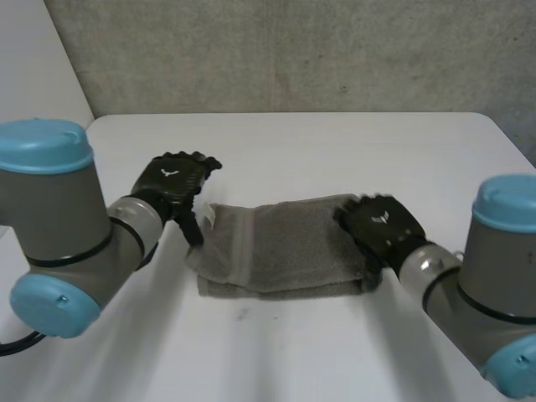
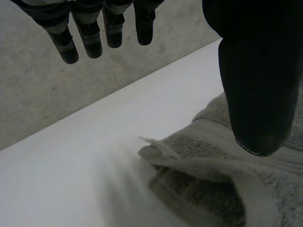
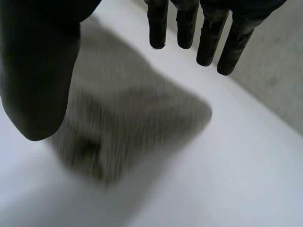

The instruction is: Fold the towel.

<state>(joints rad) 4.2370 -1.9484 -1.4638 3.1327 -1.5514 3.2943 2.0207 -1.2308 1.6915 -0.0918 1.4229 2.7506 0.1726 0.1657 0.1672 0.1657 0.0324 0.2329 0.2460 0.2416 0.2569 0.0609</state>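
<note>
Mid-table on the white table (image 1: 293, 142): the grey towel (image 1: 276, 247) lies folded into a long strip. Its layers are stacked, and an under-layer peeks out along the near edge. A paler band crosses it close to one end.

Left hand (image 1: 172, 182): sits at that banded end, just off the towel's far corner.
- In the head view the thumb points down toward the edge of the cloth.
- In its wrist view the fingers (image 2: 90, 40) are straight and spread well away from the thumb, with bare table under them.
- The thumb hangs over the band. I can't tell whether it touches.
- The hand is released, with nothing in it.
- A small flap of towel (image 2: 147, 141) sticks out from the corner onto the table.

Right hand (image 1: 381, 224): over the opposite end of the towel, palm down.
- In its wrist view the fingers (image 3: 208, 40) are straight and apart from the thumb.
- The towel's end lies below, between thumb and fingers, and reaches a corner on the table.
- This hand is released too, gripping nothing. Contact with the cloth is unclear.

Both arms come in from opposite sides. A grey wall (image 1: 293, 50) stands behind the table.
</note>
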